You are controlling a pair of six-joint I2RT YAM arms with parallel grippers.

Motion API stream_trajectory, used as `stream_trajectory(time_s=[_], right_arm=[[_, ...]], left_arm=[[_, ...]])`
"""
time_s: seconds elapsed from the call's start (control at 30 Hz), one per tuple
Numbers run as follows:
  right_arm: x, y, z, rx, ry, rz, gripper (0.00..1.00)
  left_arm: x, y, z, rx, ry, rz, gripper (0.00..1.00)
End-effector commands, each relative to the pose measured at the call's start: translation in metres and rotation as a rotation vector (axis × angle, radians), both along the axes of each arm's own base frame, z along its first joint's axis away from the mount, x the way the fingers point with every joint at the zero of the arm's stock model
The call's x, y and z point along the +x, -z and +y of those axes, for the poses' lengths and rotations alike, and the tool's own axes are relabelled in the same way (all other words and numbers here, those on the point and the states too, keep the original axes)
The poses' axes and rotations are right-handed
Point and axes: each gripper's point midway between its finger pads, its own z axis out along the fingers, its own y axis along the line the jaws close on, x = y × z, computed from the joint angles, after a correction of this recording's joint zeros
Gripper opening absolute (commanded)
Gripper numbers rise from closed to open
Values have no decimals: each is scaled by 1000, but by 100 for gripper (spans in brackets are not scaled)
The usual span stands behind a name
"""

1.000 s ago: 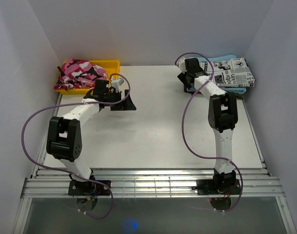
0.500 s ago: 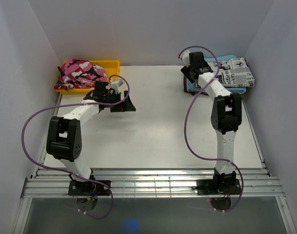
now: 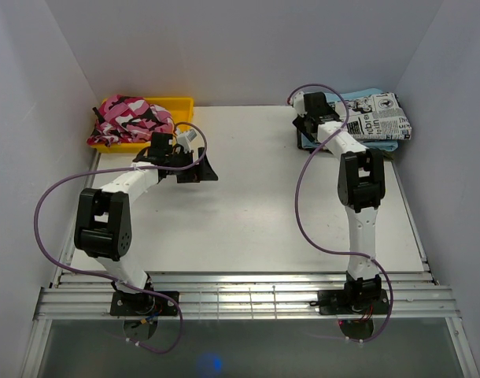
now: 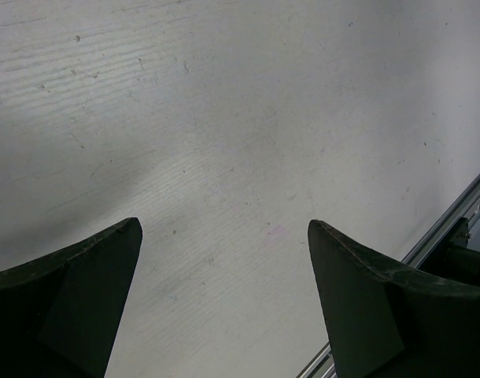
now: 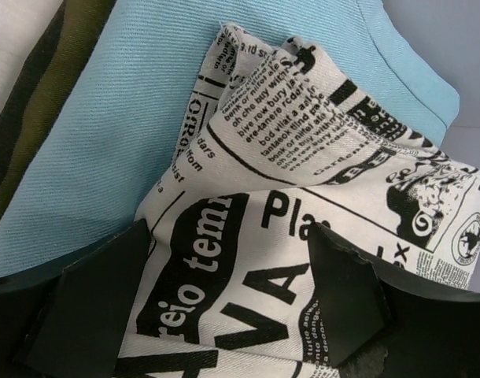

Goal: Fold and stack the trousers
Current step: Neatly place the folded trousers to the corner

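- The left arm (image 3: 130, 183) is bent at the elbow, its forearm reaching forward and to the right.
- The left gripper (image 4: 224, 228) points downward, jaws spread wide (both dark fingers frame the wrist view).
- The right arm (image 3: 358, 185) stretches far forward, nearly straight.
- The right gripper (image 5: 228, 228) tips downward at the far end, its jaws likewise wide apart.

At the far left corner of the bench (image 3: 256, 205) stands a bin (image 3: 181, 104) with a heaped garment (image 3: 130, 118) in it. At the far right corner, the folded trousers (image 3: 378, 118) lie on a folded cloth (image 5: 106, 134). The left end effector (image 3: 199, 167) hangs over bare bench just right of and in front of the bin. The right end effector (image 5: 228, 236) sits over the trousers' left edge.
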Motion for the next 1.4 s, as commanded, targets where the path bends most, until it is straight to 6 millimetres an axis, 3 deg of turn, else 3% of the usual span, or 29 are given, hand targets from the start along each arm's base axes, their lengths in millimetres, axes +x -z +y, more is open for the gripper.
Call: stream_trajectory(time_s=[0.0, 0.33, 0.57, 0.77, 0.93, 1.13, 1.37], right_arm=[[0, -12, -14, -14, 30, -14, 87], [-1, -61, 16, 72, -6, -78, 89], [1, -66, 34, 98, -25, -82, 89], [2, -59, 36, 97, -30, -67, 89], [2, -40, 18, 25, -3, -35, 89], [-3, -20, -18, -36, 37, 6, 87], [-9, -10, -25, -33, 37, 42, 88]], left_arm=[[-5, -18, -3, -42, 11, -33, 98], [-7, -18, -5, -63, 15, -21, 98], [-8, -19, -5, -67, 12, -18, 98], [-8, -18, -6, -67, 14, -18, 98], [-7, -15, -5, -71, 13, -6, 98], [-7, -15, -5, -71, 13, -6, 98], [-7, -11, -7, -87, 13, 16, 98]])
